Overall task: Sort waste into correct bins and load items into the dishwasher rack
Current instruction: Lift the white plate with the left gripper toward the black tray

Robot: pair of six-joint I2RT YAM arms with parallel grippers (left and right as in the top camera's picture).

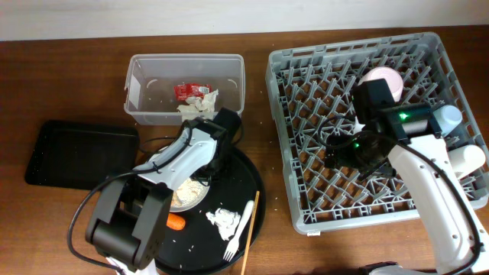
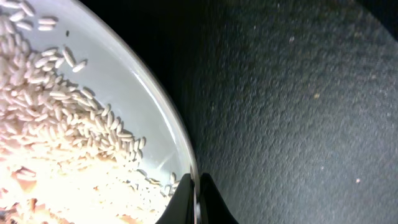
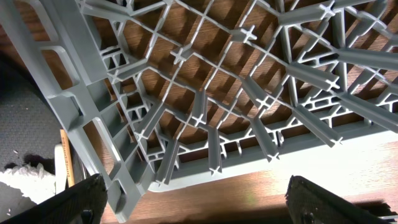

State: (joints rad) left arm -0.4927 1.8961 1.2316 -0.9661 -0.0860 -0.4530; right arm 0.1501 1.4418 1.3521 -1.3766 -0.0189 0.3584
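Note:
My left gripper (image 2: pixel 198 198) is shut on the rim of a clear plate (image 2: pixel 124 93) holding rice; in the overhead view the plate (image 1: pixel 189 193) sits on the round black tray (image 1: pixel 252 191), partly under the arm. A carrot piece (image 1: pixel 176 222), a crumpled napkin (image 1: pixel 221 220), a white fork (image 1: pixel 238 229) and a wooden chopstick (image 1: pixel 251 229) lie on the tray. My right gripper (image 3: pixel 199 199) is open and empty above the grey dishwasher rack (image 1: pixel 306 153), over its front part (image 3: pixel 205 124). The rack holds a pink bowl (image 1: pixel 382 77) and white cups (image 1: pixel 466 156).
A clear plastic bin (image 1: pixel 145 76) at the back holds a red wrapper (image 1: pixel 187 90) and crumpled paper. A black rectangular tray (image 1: pixel 76 153) lies at the left. The tray, the napkin and the chopstick show at the left edge of the right wrist view (image 3: pixel 37 124).

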